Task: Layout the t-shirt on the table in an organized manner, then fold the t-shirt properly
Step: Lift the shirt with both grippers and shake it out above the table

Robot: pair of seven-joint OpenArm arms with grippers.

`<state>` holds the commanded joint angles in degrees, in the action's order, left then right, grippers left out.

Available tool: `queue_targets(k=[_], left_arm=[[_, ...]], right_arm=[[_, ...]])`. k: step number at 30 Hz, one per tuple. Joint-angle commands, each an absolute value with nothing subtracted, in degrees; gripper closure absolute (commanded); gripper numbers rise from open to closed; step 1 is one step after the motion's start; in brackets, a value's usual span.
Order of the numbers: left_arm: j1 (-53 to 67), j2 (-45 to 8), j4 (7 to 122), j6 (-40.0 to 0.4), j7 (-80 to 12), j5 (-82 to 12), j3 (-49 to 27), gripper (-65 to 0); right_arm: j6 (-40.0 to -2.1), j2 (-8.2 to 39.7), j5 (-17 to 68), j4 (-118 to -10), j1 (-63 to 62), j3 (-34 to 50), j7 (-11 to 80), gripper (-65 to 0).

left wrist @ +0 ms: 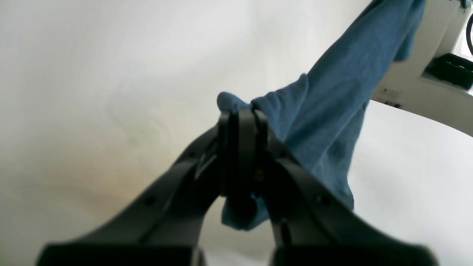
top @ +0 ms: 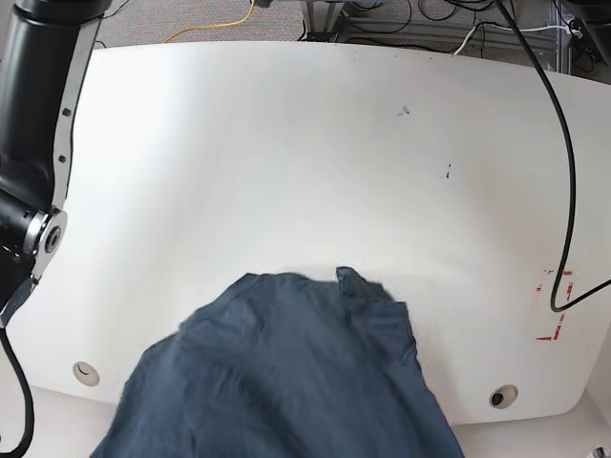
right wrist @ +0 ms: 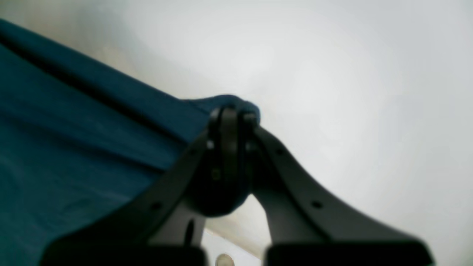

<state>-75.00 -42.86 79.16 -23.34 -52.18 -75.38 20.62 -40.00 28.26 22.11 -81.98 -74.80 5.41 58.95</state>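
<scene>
1. The counter [top: 286, 162] lies bare across its far and middle parts; a claw could pass freely there.
2. The shirt [top: 286, 382] covers the near middle of the counter and runs off the bottom of the base view, blocking that stretch.
3. Two grommet holes flank the shirt: one [top: 86, 372] near the left edge, one [top: 502, 396] at the near right, both uncovered.
4. A black cable [top: 563, 172] hangs down over the counter's right side, bending near red tape marks [top: 556, 305]; it stands in the way there.
5. A dark arm [top: 38, 124] occupies the left edge.
6. The left claw [left wrist: 242, 118] and right claw [right wrist: 231, 114] are each clamped on shirt fabric, white surface beyond them.
</scene>
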Motion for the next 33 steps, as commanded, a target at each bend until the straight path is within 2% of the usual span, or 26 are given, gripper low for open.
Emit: queue_targets(k=[5,9,17,22,27,33], left_arm=[[-75.00,-42.51,79.60,-23.25,-52.26,-76.26,21.14,0.0],[-75.00,-42.86,79.60,-23.16,-52.35,-80.40,21.14,0.0],[-75.00,-44.44,79.96,-23.08,-57.27,-85.00,19.21,0.0],[-75.00,-48.31,83.38,-23.25,-58.51,-85.00,16.40,0.0],[-64.57,-51.38,87.87,-23.34,-58.59,-85.00,13.32,0.0],[-47.08,-53.14,92.44,-23.34,-59.12,-85.00,4.35,0.0]], right_arm=[[-40.00,28.26,22.64,-82.33,-74.80,5.14,60.97,-0.2],[-40.00,28.26,22.55,-84.97,-74.77,5.41,63.08,-0.2],[-40.00,29.41,22.73,-94.37,-61.85,5.58,63.69,-0.2],[-40.00,29.14,22.73,-102.64,-48.75,8.40,64.13,-0.2],[-40.00,26.33,22.81,-108.62,-37.14,12.44,64.48,-0.2],[-40.00,21.05,22.81,-114.15,-23.52,15.25,64.48,-0.2]])
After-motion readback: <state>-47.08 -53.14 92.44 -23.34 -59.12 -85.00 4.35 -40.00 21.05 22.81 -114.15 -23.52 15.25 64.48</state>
